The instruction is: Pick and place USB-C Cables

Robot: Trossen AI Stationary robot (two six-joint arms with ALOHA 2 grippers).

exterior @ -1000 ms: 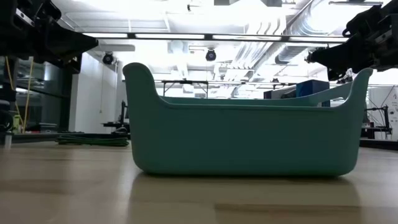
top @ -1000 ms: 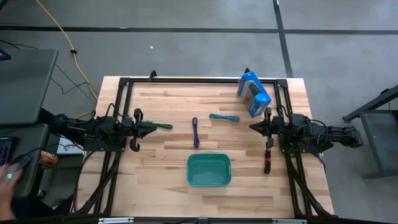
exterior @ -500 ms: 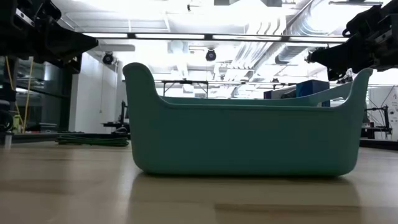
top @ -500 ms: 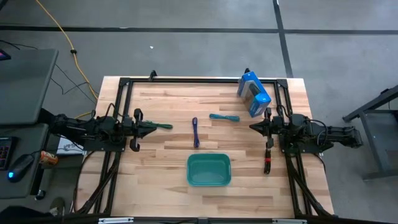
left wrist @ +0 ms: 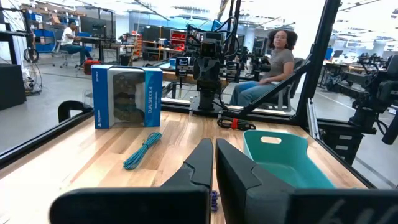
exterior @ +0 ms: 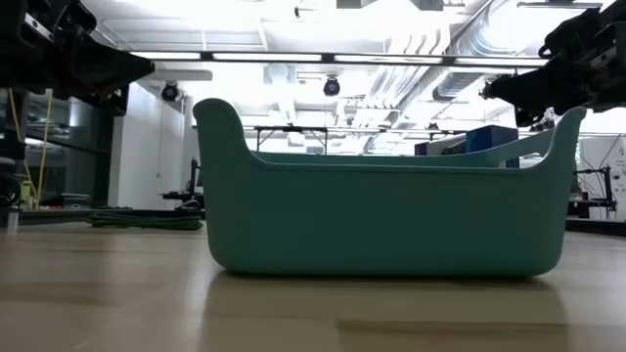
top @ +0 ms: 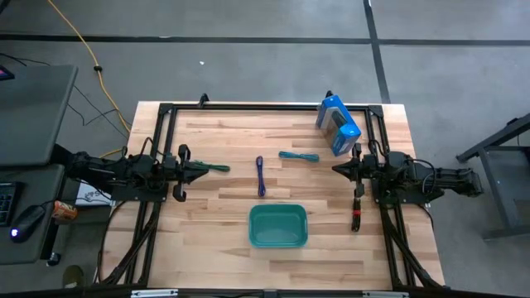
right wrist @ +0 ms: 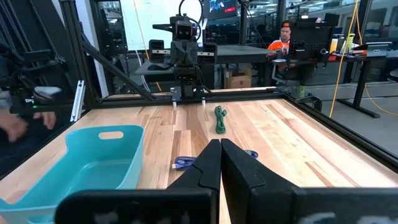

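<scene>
High view: both arms were parked, nothing picked yet.
Your left gripper (top: 201, 168) had its fingers together, empty; green cable (top: 219, 168) lay just off its tip at 3 o'clock, long axis in line with it. Right gripper (top: 338, 168) also pinched together, empty. Tub (top: 278, 226) sat at 6 o'clock.

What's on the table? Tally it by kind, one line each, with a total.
USB-C Cables: 4: green, purple-blue, teal, red-and-black
Blue box: 1
Teal tub: 1
Total: 6
</scene>
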